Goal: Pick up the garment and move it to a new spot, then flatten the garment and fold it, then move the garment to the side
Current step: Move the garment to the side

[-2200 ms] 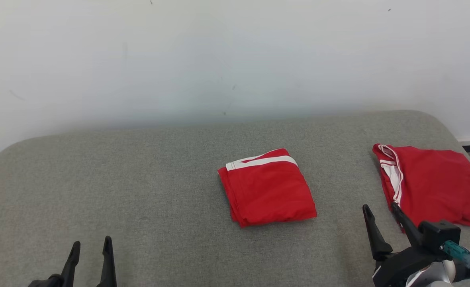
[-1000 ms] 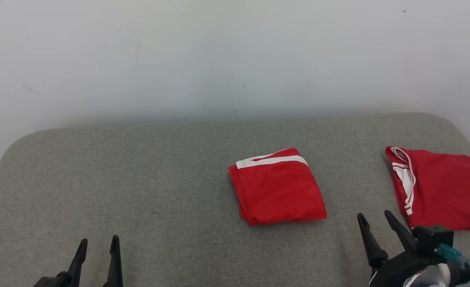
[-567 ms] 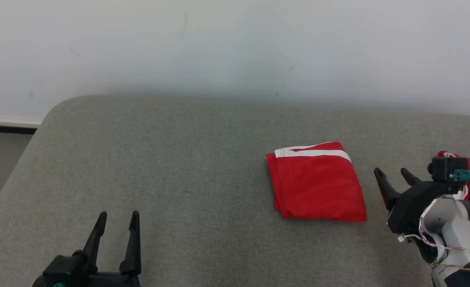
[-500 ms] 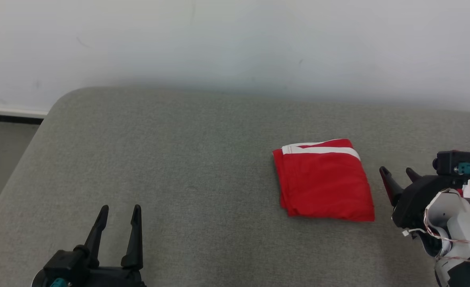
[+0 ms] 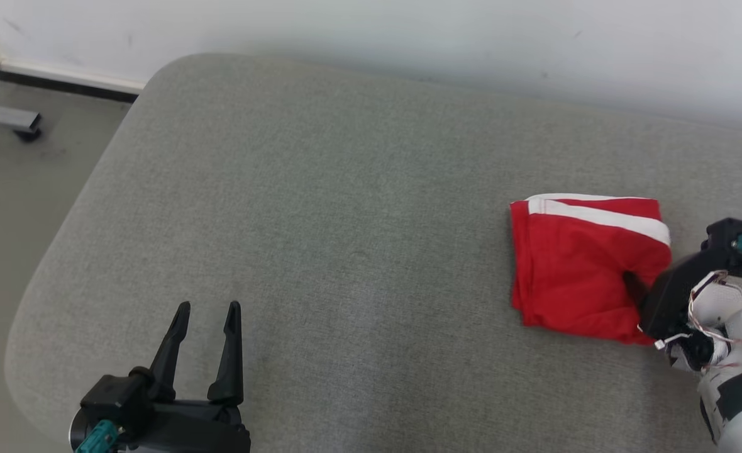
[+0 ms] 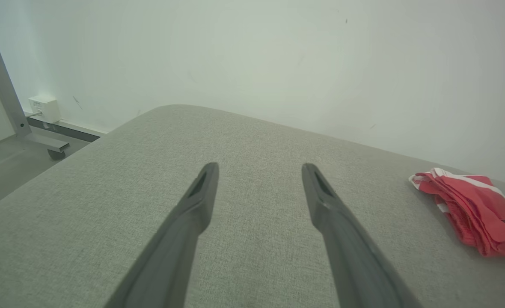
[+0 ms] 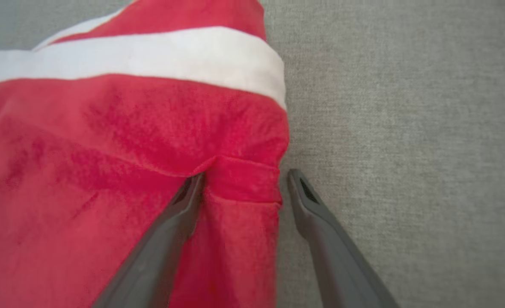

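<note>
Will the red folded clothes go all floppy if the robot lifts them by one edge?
Probably floppy: the red garment dimples where a finger of the right gripper presses it. Lifted by that edge, its stacked layers would likely unfold and hang. It looks thin and light, so it may slide on the gray cushion.

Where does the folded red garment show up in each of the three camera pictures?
Head view: garment at the right, mid-height, on the grey cushion.
Left wrist view: garment at the far right edge, below mid-height.
Right wrist view: garment across the left half, with the right gripper open astride a fold at its edge.
Shared landmark: the garment's white stripe, visible in all three.
</note>
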You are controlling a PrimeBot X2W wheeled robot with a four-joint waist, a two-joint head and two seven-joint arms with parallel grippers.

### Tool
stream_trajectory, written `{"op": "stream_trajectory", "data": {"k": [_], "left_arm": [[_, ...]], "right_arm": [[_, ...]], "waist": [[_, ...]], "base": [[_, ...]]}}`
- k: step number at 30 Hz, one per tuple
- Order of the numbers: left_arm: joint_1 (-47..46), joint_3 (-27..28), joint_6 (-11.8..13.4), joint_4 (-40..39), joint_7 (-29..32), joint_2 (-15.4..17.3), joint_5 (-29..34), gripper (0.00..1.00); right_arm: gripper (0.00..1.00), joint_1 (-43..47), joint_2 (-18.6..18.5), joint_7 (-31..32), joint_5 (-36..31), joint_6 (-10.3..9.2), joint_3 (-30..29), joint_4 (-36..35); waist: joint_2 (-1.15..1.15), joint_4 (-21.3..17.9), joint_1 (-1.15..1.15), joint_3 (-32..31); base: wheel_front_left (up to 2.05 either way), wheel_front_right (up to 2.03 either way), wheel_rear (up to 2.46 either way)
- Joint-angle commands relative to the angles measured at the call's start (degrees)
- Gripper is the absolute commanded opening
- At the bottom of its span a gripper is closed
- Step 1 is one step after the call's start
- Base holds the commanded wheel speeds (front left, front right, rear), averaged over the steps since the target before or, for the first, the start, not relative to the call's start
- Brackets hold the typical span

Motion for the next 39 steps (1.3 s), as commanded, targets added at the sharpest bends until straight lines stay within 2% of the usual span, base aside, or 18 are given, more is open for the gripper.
{"op": "stream_trajectory", "data": {"k": [1,3,4,5,6,11,16,17,20,21,27,33,39], "left_arm": [[-0.9,0.0,0.3,-0.2,0.0,-0.1,-0.4,1.0],[-1.2,-0.1,0.4,-0.2,0.0,-0.1,-0.4,1.0],[-1.4,0.0,0.5,-0.2,0.0,-0.1,-0.4,1.0],[-1.5,0.1,0.4,-0.3,0.0,-0.1,-0.3,1.0],[-1.6,0.0,0.4,-0.3,0.0,-0.1,-0.2,1.0],[-1.8,0.3,0.4,-0.4,0.0,-0.1,-0.4,1.0],[-1.5,0.9,0.6,-0.9,0.0,-0.1,-0.7,1.0],[-1.5,0.9,0.6,-0.9,0.0,-0.1,-0.7,1.0],[-1.2,1.7,0.5,-1.1,0.0,0.0,-0.6,1.0],[-0.9,2.5,0.6,-1.4,0.0,0.0,-0.4,1.0],[-1.8,2.8,0.3,-1.9,0.0,0.0,0.1,1.0],[-3.2,2.1,0.1,-1.9,0.0,0.0,0.6,1.0],[-5.1,2.5,-0.4,-1.3,0.0,0.0,2.0,1.0]], "right_arm": [[1.0,0.4,1.5,1.5,-0.3,-0.16,0.0,1.7],[1.0,0.8,2.8,3.5,-0.5,0.04,0.8,2.9],[0.79,0.8,3.0,4.3,-0.6,0.05,1.4,3.2],[0.37,0.8,3.3,5.1,-0.8,0.12,2.3,3.1],[0.0,0.8,3.3,5.5,-1.0,0.16,3.3,2.7],[0.0,-1.0,0.0,6.2,-2.9,0.02,9.8,-1.9],[0.0,-5.8,-5.4,8.6,-2.9,-0.04,19.8,-9.8],[0.0,-5.8,-5.4,8.6,-2.9,-0.04,19.8,-9.8],[0.0,-8.4,-8.0,11.1,-0.5,-0.04,26.4,-15.2],[0.0,-10.5,-9.9,12.9,1.0,-0.04,31.1,-18.9],[0.0,-16.2,-15.3,15.5,5.7,-0.09,40.1,-26.6],[0.0,-19.1,-19.9,12.8,7.9,-0.1,43.0,-26.8],[0.0,-19.3,-21.5,8.4,8.8,-0.1,39.0,-22.0]], "waist": [[-0.01,2.1,-0.01,2.3],[-0.01,1.8,-0.01,2.5],[-0.01,1.6,-0.01,2.5],[-0.01,1.2,-0.01,2.5],[-0.01,0.8,-0.01,2.4],[-0.01,-1.9,-0.01,1.6],[-0.01,-6.4,-0.01,0.9],[-0.01,-6.4,-0.01,0.9],[-0.01,-9.9,-0.01,0.7],[-0.01,-12.7,-0.01,0.8],[-0.01,-19.3,-0.01,1.5],[-0.01,-24.1,-0.01,3.2],[-0.01,-27.2,-0.01,5.6]], "base": [[0.0,0.0,0.0],[0.0,0.0,0.0],[0.0,0.0,0.0],[0.0,0.0,0.0],[0.0,0.0,0.0],[0.0,0.0,0.0],[0.0,0.0,0.0],[0.0,0.0,0.0],[0.0,0.0,0.0],[0.0,0.0,0.0],[0.0,0.0,0.0],[0.0,0.0,0.0],[0.0,0.0,0.0]]}}
